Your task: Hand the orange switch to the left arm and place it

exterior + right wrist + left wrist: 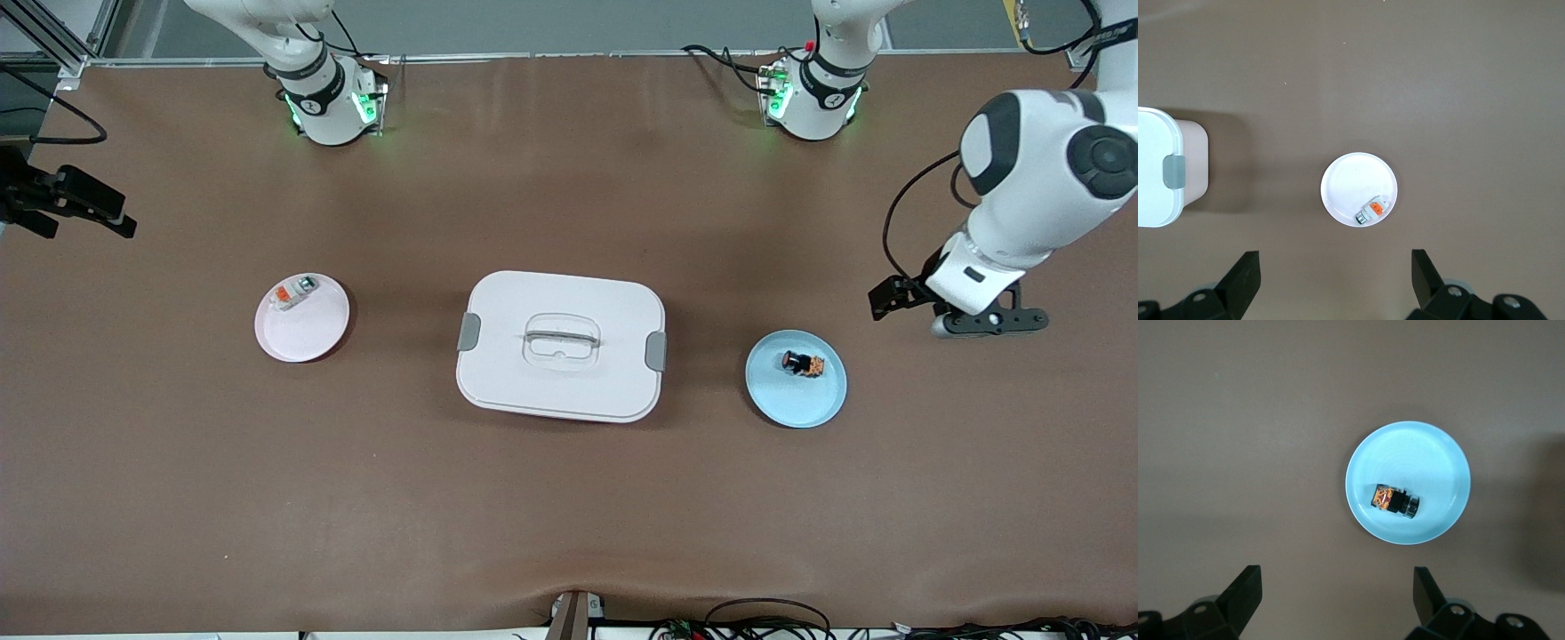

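The orange switch (1395, 501) lies already placed on the blue plate (1431, 447) — below and ahead of the left gripper (1338, 597), whose jaws are spread wide. A retreat from it is called for next. The right gripper (1336, 277) waits, jaws wide, above the pink plate (1351, 177); the box (562, 345) sits between the plates.

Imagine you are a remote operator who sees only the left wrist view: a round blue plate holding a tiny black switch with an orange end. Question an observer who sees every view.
Operator: What lies between me and the right arm's end of the table?
Observer: A large white rounded-rectangular box with grey side latches, at the table's middle.
Operator: And nearer that end still?
Observer: A round pink plate holding a whitish-grey component with an orange patch.
Operator: Where is the right gripper?
Observer: The right gripper waits over that end of the table, jaws open.
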Motion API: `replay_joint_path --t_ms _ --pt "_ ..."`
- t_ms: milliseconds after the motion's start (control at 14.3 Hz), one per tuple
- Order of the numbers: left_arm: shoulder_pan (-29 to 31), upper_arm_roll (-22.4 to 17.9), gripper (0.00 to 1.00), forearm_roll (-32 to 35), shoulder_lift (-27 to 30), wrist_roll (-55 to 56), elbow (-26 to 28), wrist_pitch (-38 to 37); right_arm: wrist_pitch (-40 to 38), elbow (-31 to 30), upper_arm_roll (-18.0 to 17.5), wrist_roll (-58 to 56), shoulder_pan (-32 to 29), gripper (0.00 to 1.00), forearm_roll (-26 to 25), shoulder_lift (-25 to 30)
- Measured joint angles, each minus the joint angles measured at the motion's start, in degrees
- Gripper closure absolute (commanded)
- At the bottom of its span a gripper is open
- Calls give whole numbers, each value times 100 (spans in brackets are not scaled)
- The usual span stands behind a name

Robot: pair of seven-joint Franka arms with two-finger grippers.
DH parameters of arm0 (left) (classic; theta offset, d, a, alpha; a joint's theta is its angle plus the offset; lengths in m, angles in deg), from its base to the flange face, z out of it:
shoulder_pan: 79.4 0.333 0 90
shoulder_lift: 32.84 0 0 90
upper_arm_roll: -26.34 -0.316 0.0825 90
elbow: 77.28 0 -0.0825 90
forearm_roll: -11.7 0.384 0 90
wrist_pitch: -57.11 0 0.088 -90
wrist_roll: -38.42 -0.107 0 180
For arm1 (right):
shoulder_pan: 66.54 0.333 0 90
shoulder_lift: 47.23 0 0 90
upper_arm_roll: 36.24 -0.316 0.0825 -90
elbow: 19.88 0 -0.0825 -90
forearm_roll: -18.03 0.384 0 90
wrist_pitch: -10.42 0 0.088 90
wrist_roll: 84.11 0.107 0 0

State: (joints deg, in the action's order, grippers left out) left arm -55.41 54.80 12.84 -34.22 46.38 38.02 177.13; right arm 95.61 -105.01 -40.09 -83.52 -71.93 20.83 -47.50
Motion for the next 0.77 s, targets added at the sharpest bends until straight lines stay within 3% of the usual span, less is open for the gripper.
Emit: replay_joint_path --t_ms 210,769 --pt "13 -14 0 0 4 31 -602 -589 0 3 0 0 0 0 -4 0" --pt "21 -21 0 0 7 30 -1248 -1283 -2 6 -14 -13 0 0 -83 3"
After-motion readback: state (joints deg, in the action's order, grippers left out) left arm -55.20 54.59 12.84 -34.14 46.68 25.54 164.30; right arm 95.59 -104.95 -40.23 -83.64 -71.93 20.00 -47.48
